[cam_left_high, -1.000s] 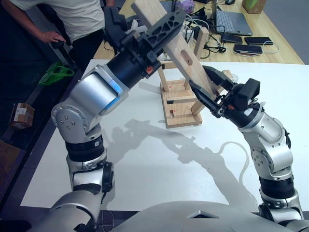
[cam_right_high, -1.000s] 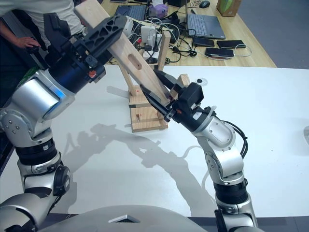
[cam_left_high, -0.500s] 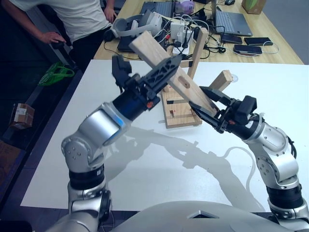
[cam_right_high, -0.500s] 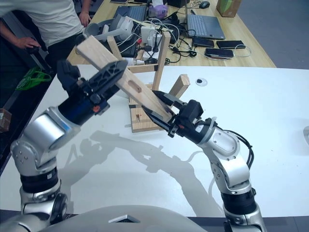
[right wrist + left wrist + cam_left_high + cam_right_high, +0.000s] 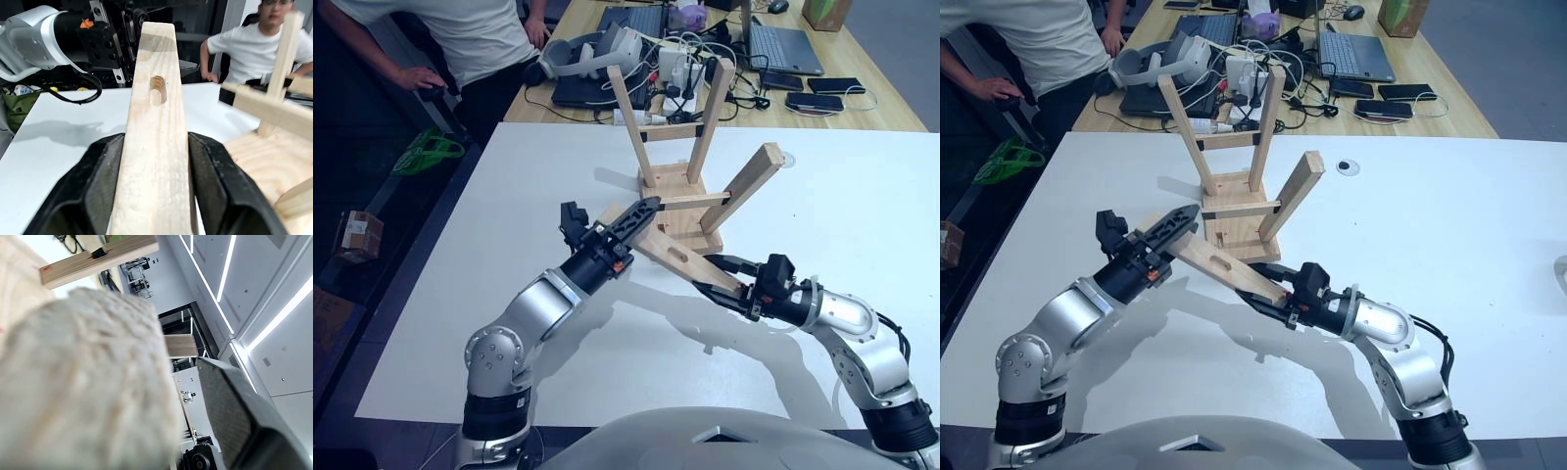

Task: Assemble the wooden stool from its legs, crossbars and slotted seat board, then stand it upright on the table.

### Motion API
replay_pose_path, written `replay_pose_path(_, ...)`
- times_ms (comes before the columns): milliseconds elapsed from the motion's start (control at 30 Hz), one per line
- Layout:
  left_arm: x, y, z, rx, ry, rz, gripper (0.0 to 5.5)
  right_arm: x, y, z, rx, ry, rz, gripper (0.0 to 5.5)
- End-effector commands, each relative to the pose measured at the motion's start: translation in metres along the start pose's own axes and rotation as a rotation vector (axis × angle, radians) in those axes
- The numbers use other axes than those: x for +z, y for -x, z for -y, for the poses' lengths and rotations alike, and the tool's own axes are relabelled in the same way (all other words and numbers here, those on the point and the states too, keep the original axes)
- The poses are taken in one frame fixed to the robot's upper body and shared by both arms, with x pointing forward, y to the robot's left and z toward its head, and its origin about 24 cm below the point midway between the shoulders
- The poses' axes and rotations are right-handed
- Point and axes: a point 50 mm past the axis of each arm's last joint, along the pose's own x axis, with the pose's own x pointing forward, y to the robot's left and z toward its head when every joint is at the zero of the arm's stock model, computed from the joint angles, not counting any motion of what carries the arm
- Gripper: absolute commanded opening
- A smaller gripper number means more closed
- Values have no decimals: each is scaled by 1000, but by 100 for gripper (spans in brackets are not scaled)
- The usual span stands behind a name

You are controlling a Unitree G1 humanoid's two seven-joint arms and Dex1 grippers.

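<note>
Two grippers share one part. Right gripper [image 5: 717, 281] is clamped on the near end of a long pale wooden leg with an oval slot [image 5: 671, 257]. The right wrist view has its black fingers [image 5: 100, 181] pressed to both sides of the wood, with the slot [image 5: 157, 89] facing the camera. Left gripper [image 5: 625, 217] is clenched on the far end of the same leg. Its wrist view gives only one black finger [image 5: 234, 421] beside blurred wood.

The leg is held low and sloping over the white table [image 5: 489, 215]. I cannot tell if it touches the tabletop.

Just behind it is the part-built light wooden stool, upside down, its flat square seat board [image 5: 683, 233] lying on the table. One upright leg [image 5: 631, 127] and a second upright leg [image 5: 710, 117] are joined by a thin crossbar [image 5: 668, 132]. A third leg [image 5: 749, 186] leans outward, with a lower crossbar [image 5: 690, 203] running to it.

Step in hand, as I judge it, is fitting the last leg. The board corner nearest the left gripper looks unfilled.

The next move calls for both arms to tip the leg up together and set its end at that corner. The slot has to line up with a crossbar end before pressing in. The leaning leg probably needs seating too. Turning the stool upright is not yet done.
</note>
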Motion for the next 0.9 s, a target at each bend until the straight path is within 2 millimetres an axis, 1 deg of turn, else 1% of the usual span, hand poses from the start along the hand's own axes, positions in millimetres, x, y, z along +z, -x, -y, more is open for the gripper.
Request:
replay_pose_path(33,-7,9,-25,71,16,-30,302,-13,-4,4,23,12,-36,203)
replay_pose_path(167,-9,15,-57,146,75,-12,302,-31,-6,8,32,7,-72,203)
replay_pose_path(267,-11,15,-68,172,83,-16,302,-36,-6,12,24,-3,-74,203)
replay_pose_path(367,-13,14,-69,162,63,-30,302,-34,-8,15,23,-22,-61,203)
replay_pose_path(467,-13,13,-67,143,34,-30,302,-33,-11,13,38,-30,-63,203)
replay_pose_path(800,-9,11,-69,144,-2,-8,302,-36,-18,12,5,-21,-97,203)
replay_pose_path(900,-6,7,-71,180,-91,-12,302,-38,-19,13,-24,-34,-108,203)
